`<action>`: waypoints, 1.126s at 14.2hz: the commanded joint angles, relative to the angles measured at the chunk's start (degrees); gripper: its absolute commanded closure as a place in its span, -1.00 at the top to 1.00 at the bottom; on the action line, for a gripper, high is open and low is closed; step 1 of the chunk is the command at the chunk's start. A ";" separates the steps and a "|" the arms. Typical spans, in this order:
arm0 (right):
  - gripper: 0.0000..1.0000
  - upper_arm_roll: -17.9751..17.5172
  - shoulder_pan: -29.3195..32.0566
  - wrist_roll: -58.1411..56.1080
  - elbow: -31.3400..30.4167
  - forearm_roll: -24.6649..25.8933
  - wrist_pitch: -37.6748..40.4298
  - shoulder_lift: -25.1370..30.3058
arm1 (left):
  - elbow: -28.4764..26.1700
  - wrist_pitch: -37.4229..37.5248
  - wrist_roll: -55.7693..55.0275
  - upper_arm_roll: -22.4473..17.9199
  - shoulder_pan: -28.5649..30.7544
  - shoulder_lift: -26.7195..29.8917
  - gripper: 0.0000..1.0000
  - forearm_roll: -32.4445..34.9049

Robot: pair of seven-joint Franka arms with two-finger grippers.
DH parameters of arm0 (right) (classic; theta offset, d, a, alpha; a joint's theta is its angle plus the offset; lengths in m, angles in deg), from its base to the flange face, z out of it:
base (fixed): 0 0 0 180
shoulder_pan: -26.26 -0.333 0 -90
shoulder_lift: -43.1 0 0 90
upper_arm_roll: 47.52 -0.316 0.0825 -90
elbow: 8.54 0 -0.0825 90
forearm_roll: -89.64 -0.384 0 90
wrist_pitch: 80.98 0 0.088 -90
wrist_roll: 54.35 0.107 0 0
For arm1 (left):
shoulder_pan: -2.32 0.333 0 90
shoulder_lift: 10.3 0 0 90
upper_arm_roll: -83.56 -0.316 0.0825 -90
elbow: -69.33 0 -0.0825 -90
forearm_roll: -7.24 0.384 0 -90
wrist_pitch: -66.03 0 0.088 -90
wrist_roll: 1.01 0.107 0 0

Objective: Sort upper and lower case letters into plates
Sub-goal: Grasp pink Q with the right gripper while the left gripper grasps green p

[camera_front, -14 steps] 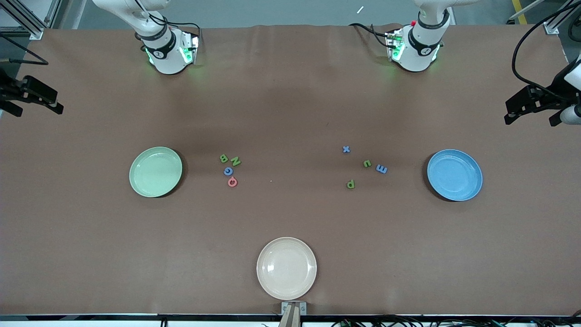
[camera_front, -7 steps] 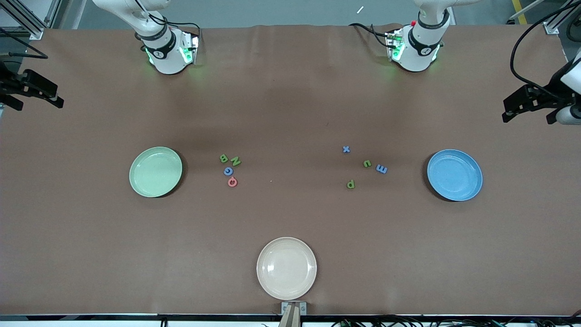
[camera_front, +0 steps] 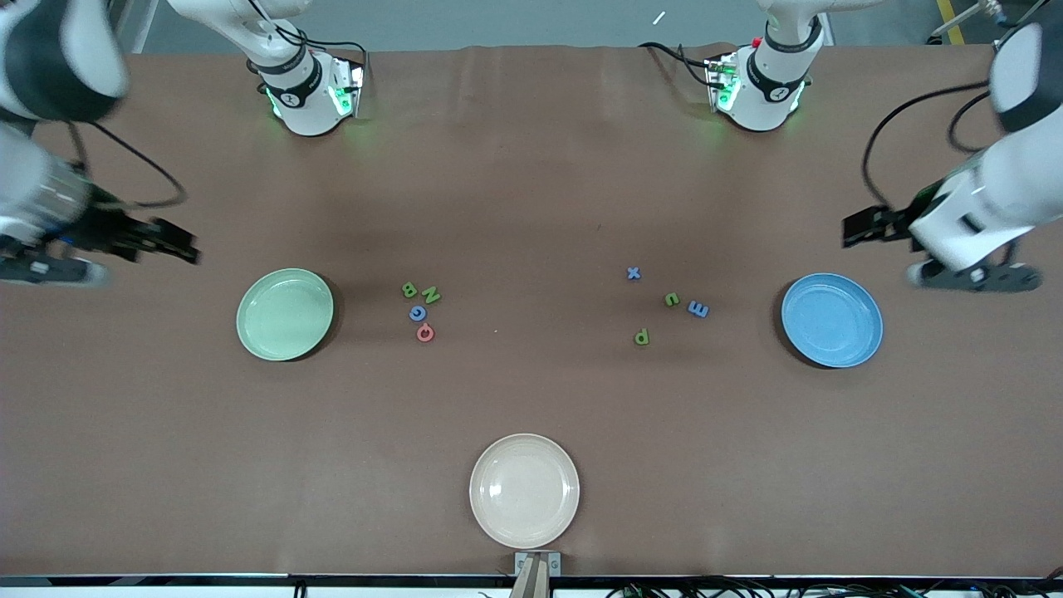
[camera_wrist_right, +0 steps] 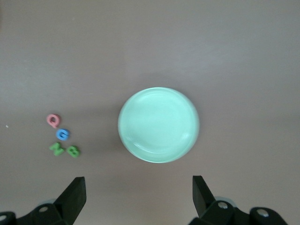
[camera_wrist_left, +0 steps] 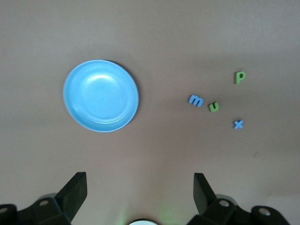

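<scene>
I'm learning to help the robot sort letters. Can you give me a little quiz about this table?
1. True or false: the mint green plate already holds a letter.
2. Which letter lies closest to the blue plate? A) pink Q B) blue m C) green B
3. Fill in: the left hand and the right hand are both ____ and hold nothing.

Key: 1 false, both sorting plates are bare; 2 B; 3 open.
</scene>
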 commanded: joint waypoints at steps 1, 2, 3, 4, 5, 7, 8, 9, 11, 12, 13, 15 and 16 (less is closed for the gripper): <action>1.00 0.10 -8.23 11.57 -1.40 0.07 -7.01 -4.89 | -0.97 -4.87 -5.49 1.16 -2.00 -3.04 1.00 -0.95; 1.00 0.10 -9.81 13.34 -1.48 0.07 -10.70 -7.88 | -2.81 -7.94 -8.30 1.16 -3.41 -3.66 1.00 -0.95; 1.00 0.10 -11.40 13.45 -1.40 0.07 -13.87 -10.43 | -5.53 -11.80 -10.94 1.16 -4.73 -3.67 1.00 -0.86; 1.00 0.10 -13.33 13.62 -1.39 0.07 -16.60 -13.07 | -8.43 -16.10 -12.88 1.16 -5.78 -3.58 1.00 -0.86; 1.00 0.10 -14.30 14.67 -1.39 0.07 -18.98 -15.36 | -11.76 -20.58 -15.16 1.16 -7.01 -3.49 1.00 -0.86; 1.00 0.10 -16.15 17.57 -1.05 0.07 -22.68 -18.97 | -16.17 -28.24 -20.69 1.16 -10.52 -4.89 1.00 -0.16; 1.00 0.10 -16.51 18.19 -0.87 -0.02 -24.87 -20.46 | -18.19 -31.41 -23.16 1.16 -12.02 -5.42 1.00 -0.07; 1.00 0.10 -16.86 19.24 -0.87 -0.02 -27.85 -22.57 | -20.91 -35.96 -25.62 1.16 -13.08 -6.38 1.00 0.02; 0.98 0.10 -17.74 19.69 -0.96 -0.02 -30.85 -25.21 | -23.39 -43.36 -30.27 1.07 -15.62 -10.15 1.00 0.28; 0.95 0.10 -18.78 20.56 -0.96 -0.02 -31.30 -25.66 | -23.31 -45.22 -33.08 0.99 -17.20 -12.43 1.00 1.93; 0.93 0.19 -19.58 21.27 -0.78 0.07 -31.91 -27.14 | -22.79 -46.54 -35.64 1.07 -17.57 -14.46 1.00 4.47; 0.90 0.19 -21.16 21.80 -0.43 0.07 -36.90 -30.92 | -19.90 -49.53 -39.69 1.07 -18.27 -19.11 1.00 7.22; 0.90 0.19 -21.60 23.37 0.09 0.07 -38.76 -32.85 | -17.79 -49.54 -40.23 0.99 -18.97 -21.31 1.00 7.75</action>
